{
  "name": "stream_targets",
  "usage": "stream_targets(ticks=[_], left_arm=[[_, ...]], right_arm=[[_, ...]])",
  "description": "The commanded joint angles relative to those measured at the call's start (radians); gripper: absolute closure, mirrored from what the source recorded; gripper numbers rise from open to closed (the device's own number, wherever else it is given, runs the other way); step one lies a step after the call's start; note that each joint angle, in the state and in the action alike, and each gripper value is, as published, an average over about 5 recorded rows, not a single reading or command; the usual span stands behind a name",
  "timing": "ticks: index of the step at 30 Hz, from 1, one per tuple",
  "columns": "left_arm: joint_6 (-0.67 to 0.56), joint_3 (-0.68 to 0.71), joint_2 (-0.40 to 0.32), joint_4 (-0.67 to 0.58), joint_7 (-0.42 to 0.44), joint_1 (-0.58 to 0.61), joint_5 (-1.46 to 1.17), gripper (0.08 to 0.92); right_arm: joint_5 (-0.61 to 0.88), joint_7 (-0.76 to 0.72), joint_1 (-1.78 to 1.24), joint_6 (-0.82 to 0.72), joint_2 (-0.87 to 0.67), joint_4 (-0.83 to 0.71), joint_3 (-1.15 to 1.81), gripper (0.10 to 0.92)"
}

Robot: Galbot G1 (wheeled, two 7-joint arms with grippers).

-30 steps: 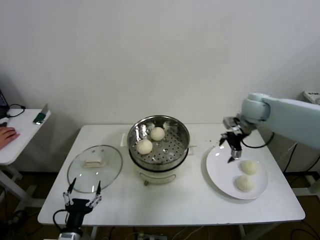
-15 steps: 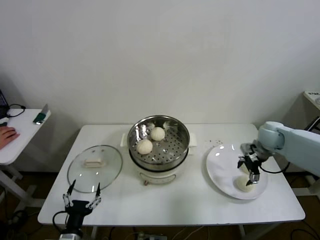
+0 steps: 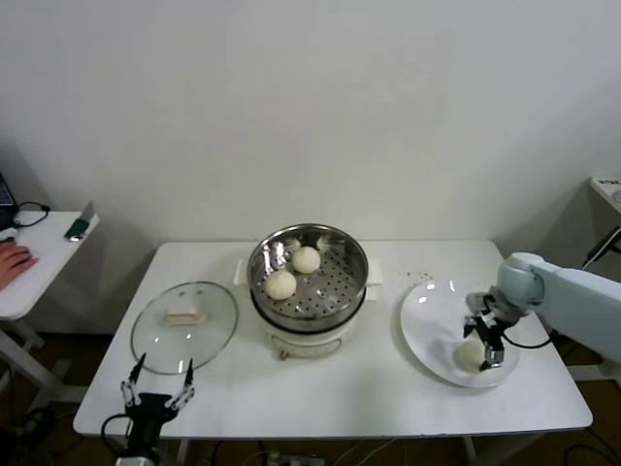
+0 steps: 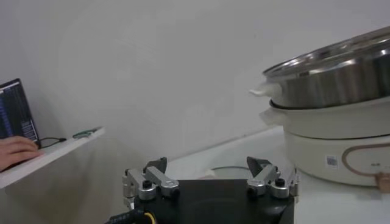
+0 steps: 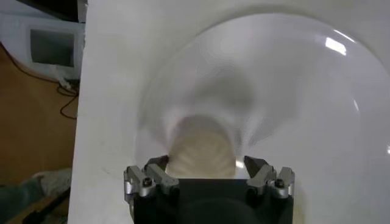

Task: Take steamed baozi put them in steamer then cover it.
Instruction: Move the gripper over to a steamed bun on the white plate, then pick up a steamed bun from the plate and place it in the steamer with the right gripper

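The steel steamer (image 3: 335,291) on its white pot base (image 3: 310,342) holds two baozi (image 3: 306,259) (image 3: 280,284). My right gripper (image 3: 488,351) is down over the white plate (image 3: 427,330), open, with one finger on each side of a baozi (image 3: 470,356). The right wrist view shows this baozi (image 5: 201,152) between the spread fingers of the gripper (image 5: 207,168). The fourth baozi is hidden behind the arm. The glass cover (image 3: 184,335) with its cream handle (image 3: 182,316) lies flat left of the steamer. My left gripper (image 3: 155,390) is parked open at the table's front left edge.
A side table (image 3: 44,262) at far left holds a person's hand (image 3: 12,260) and a small device (image 3: 78,229). The left wrist view shows the steamer (image 4: 332,76) on the pot base (image 4: 341,143). The plate sits close to the table's right front edge.
My right gripper has come from above the plate's far edge down to the near baozi and now straddles it. The left arm has not moved.
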Motion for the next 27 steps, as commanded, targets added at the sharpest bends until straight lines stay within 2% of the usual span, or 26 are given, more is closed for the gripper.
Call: stream_targets(ticks=[1,15,20,27], left_arm=[[0.001,-0.002,0.002,0.000,0.000,-0.001,-0.002,0.177],[-0.001,-0.002,0.002,0.000,-0.001,0.001,-0.003,0.177],[-0.001,-0.001,0.003,0.000,-0.002,0.004,-0.001,0.177],[0.005,0.003,-0.002,-0.005,-0.004,0.011,0.009,0.177]], right_arm=[[-0.024,-0.013,-0.038,0.009,0.014,-0.036,0.029,0.206],[-0.018,-0.026,0.029,0.062,0.037,-0.043,0.013,0.318],[0.020,-0.056,0.232,0.209,0.092,-0.025,-0.085,0.321],[0.030,-0.103,0.570,0.444,0.259,-0.034,-0.253,0.321]])
